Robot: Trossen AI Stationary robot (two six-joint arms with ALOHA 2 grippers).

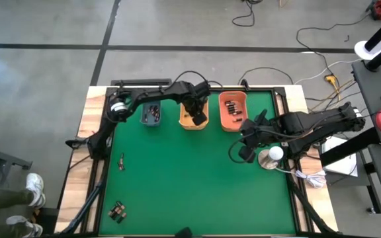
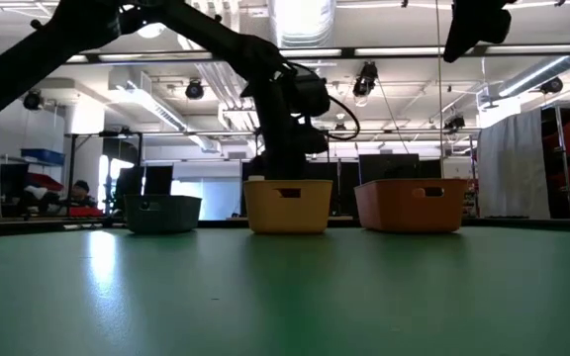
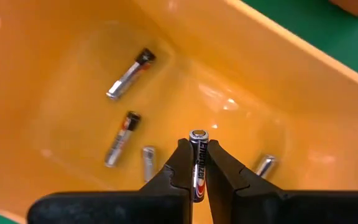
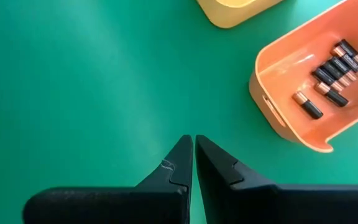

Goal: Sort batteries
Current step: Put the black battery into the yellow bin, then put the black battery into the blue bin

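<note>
My left gripper hangs inside the yellow bin, shut on a silvery battery. Several loose silvery batteries lie on that bin's floor. The grey-blue bin and the orange bin stand either side of it at the table's far edge, each with batteries inside. More batteries lie on the green mat, one at the left and a cluster near the front left. My right gripper hovers shut and empty above the mat, near the orange bin. My left gripper pinches the silvery battery between its two fingers, which lie along the battery's sides. Its capped end sticks out just past the fingertips. The fingers point steeply down into the yellow bin, and the battery is held clear above the bin's floor.
The three bins stand in a row along the far edge. Cables and a white round object lie at the table's right edge. Open green mat fills the middle and near side.
</note>
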